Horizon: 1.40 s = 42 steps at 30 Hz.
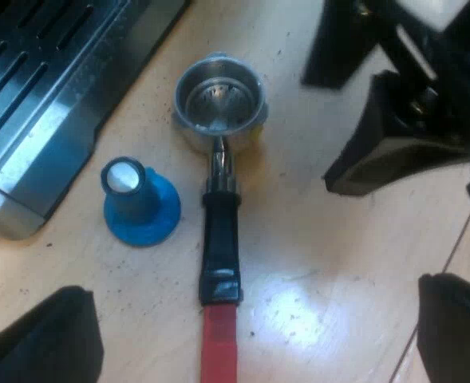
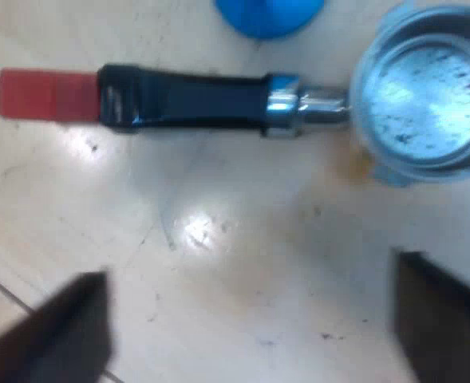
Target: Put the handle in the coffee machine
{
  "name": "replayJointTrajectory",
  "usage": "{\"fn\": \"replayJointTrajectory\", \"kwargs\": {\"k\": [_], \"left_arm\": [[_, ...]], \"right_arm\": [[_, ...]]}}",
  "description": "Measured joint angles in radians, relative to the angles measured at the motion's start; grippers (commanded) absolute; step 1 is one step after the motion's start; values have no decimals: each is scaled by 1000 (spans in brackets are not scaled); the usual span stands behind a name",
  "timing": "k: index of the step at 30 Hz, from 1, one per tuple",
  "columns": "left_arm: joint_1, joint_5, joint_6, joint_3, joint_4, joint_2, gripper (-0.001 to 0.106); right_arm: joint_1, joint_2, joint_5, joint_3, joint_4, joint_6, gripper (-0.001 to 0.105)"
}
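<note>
Holder: The metal holder point(image 1: 219, 120) lies loose and flat on the pale wooden table point(image 1: 338, 239), near the espresso machine point(image 1: 35, 96) but not locked into it.
Axis: Its long axis runs straight from the round basket, through a short chrome neck and the dark handle, to the red end point(image 1: 219, 343).
Heading: The basket end points toward the machine's slotted metal tray; the red end points away from it, toward the left gripper.
Basket: Open side up, with a bare metal floor showing inside.
Tamper: A blue tamper point(image 1: 139, 199) stands on its broad end just beside the handle, between holder and machine and apart from both. Its pale round top faces up.
Left gripper: The left gripper point(image 1: 254, 291) hangs over the red end, looking straight down. Its two black fingers point(image 1: 43, 335) are spread wide on either side of the handle, touching nothing and gripping nothing.
Right gripper: The right gripper point(image 2: 250, 267) hovers above the table beside the holder, its camera facing down. The handle lies crosswise ahead of its fingers point(image 2: 59, 327), which are parted wide and empty, clear of holder and tamper.
Arms: From the left wrist, the right arm's gripper shows as a dark shape above the table near the basket end.
</note>
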Motion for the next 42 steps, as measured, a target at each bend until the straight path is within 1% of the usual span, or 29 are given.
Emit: {"fn": "replayJointTrajectory", "kwargs": {"k": [5, 7, 9, 10, 12, 13, 14, 15, 17, 20, 22, 25, 31, 33, 37, 42], "left_arm": [[0, 7, -2, 0, -28, 0, 82], [0, 7, -5, 0, -34, 0, 82], [0, 9, -4, 3, -40, 0, 82], [0, 8, -4, 7, -49, 0, 82], [0, 8, -6, 16, -66, 0, 82], [0, 8, -21, 29, -81, 0, 82], [0, 8, -29, 40, -88, 0, 82], [0, 17, -29, 45, -88, 4, 82], [0, 29, -29, 54, -88, 10, 82], [0, 30, -29, 57, -84, 15, 82], [0, 30, -29, 57, -86, 16, 82], [0, 30, -29, 57, -86, 16, 82], [0, 30, -29, 57, -86, 16, 82], [0, 30, -29, 57, -86, 16, 82], [0, 30, -29, 57, -86, 16, 82], [0, 30, -29, 57, -86, 16, 82]], "right_arm": [[-107, -6, -12, -13, 2, -15, 97], [-145, -6, -19, -13, 2, -35, 97], [-177, -6, -23, -13, 2, -70, 97], [-185, -6, -23, -13, 2, -100, 97], [-190, -4, -25, -13, 2, -118, 96], [-192, 3, -27, -13, 2, -159, 96], [-192, 3, -27, -13, 2, -163, 96], [-192, 7, -27, -13, 2, -188, 88], [-201, 26, -38, -15, -13, -198, 85], [-213, 58, -54, -16, -39, -203, 85], [-233, 105, -100, -16, -79, -203, 85], [-239, 137, -104, -31, -88, -204, 85], [-239, 221, -117, -108, -80, -208, 85], [-239, 249, -117, -134, -49, -209, 85], [-239, 280, -123, -139, -6, -209, 85], [-239, 304, -123, -139, -3, -212, 85]]}}
